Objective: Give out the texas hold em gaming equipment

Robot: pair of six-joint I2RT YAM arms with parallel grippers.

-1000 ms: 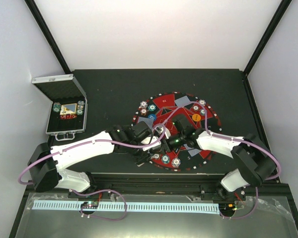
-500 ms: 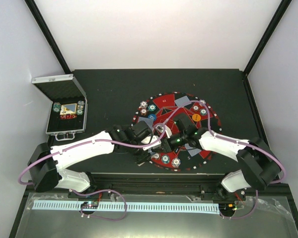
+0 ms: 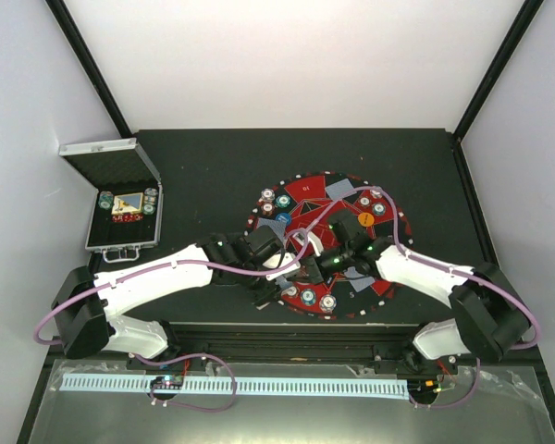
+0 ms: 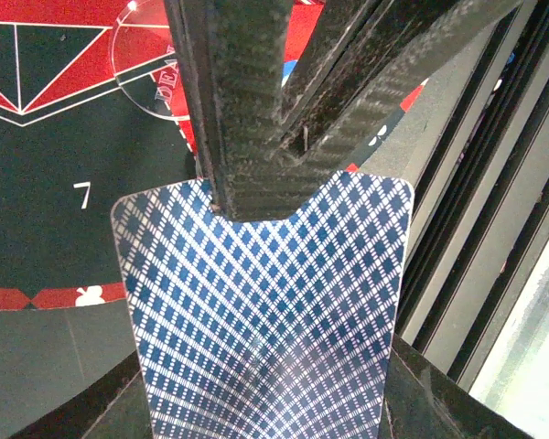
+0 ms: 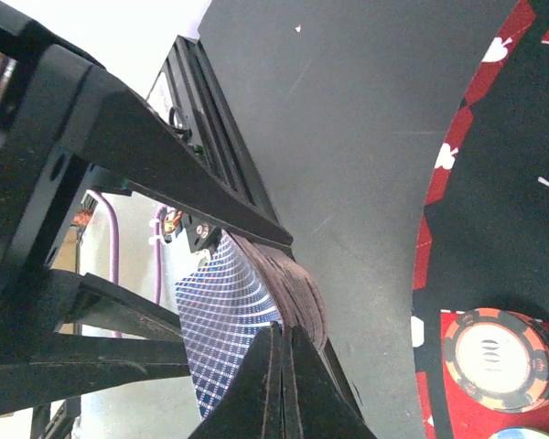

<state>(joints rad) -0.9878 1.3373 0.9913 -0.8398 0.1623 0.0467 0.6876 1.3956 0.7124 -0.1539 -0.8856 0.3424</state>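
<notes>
Both arms meet over the near-left part of the round red-and-black mat [image 3: 307, 189], low above the tabletop [image 3: 213, 176]. The left gripper [image 4: 270, 407] is clamped on a deck of playing cards [image 4: 265, 311], one finger at each long side, with the blue diamond-patterned back facing its wrist camera. The right gripper [image 5: 281, 346] has its jaws pressed together at the deck's top edge, one finger overlapping the front card. I cannot tell whether a card is pinched between them. In the right wrist view the deck bows, its brownish edges showing just beside that gripper. A red-and-grey poker chip stack [image 5: 503, 358] sits on the mat nearby. From above, more chip stacks [image 3: 268, 196] stand along the mat's rim, with grey-backed dealt cards [image 3: 339, 189] and a blue button disc [image 3: 283, 218] among them. The open silver case [image 3: 120, 246] lies well apart on the left.
</notes>
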